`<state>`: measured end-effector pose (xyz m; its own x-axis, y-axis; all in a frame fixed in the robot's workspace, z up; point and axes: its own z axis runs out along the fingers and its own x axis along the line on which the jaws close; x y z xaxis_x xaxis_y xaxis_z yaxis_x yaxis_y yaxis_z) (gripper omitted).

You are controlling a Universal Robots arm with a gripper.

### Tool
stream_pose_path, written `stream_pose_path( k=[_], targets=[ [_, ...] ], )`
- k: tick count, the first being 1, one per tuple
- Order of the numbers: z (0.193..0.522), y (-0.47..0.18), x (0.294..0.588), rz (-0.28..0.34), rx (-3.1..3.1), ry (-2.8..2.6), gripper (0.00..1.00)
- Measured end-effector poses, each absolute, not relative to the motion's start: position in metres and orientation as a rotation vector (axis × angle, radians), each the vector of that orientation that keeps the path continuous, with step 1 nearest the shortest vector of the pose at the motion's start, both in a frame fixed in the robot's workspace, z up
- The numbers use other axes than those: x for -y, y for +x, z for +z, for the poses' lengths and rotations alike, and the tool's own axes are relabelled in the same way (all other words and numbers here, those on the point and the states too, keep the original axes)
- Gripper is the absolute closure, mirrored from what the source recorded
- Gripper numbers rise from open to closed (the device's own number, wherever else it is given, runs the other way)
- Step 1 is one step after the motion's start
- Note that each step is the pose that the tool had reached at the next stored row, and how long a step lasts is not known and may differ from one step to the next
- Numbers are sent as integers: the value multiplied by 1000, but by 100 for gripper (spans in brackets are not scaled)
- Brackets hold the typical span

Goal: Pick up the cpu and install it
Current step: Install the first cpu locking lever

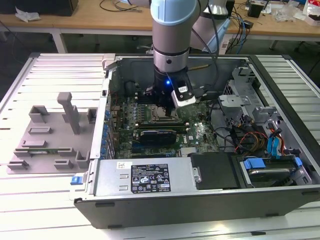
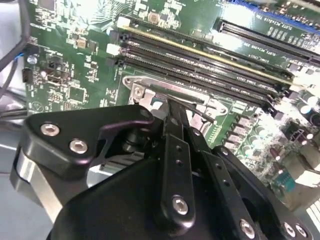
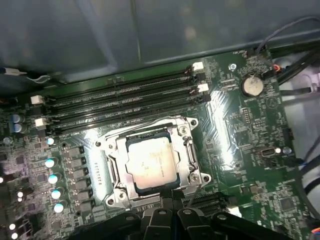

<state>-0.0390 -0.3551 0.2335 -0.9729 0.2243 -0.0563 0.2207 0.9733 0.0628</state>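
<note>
The cpu [image 3: 151, 165], a flat square chip with a silver-grey top, lies flat in the metal socket frame [image 3: 192, 150] on the green motherboard [image 3: 240, 145]. In the first wrist view my gripper [image 3: 172, 196] hangs just off one edge of the socket, its black fingers drawn together with nothing between them. In the second wrist view the thin fingertips [image 2: 176, 125] meet just above the socket frame [image 2: 165, 91]. In the exterior view the arm reaches down into the open computer case [image 1: 280, 75], and the gripper [image 1: 160, 106] hovers over the socket [image 1: 159, 118].
Long memory slots [image 3: 125, 95] run beside the socket. A black card [image 1: 157, 135] sits just in front of it. Cables and drive cages [image 1: 265, 135] crowd the exterior view's right. A grey fixture tray [image 1: 50, 140] with upright posts lies outside the case on the exterior view's left.
</note>
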Motion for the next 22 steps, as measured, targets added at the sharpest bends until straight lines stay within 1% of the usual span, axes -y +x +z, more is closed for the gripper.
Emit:
stream_pose_path(
  k=[5,12,13,16,19,22],
  targets=[
    [247,-37,355,87,-3059,336,89],
    [247,-36,355,81,-3079,161,89],
    [247,-36,355,57,-3086,107,89],
    [247,-36,350,54,-3088,60,89],
    [247,-36,340,55,-3089,22,89],
    [253,-36,339,54,-3089,19,89]
  ],
)
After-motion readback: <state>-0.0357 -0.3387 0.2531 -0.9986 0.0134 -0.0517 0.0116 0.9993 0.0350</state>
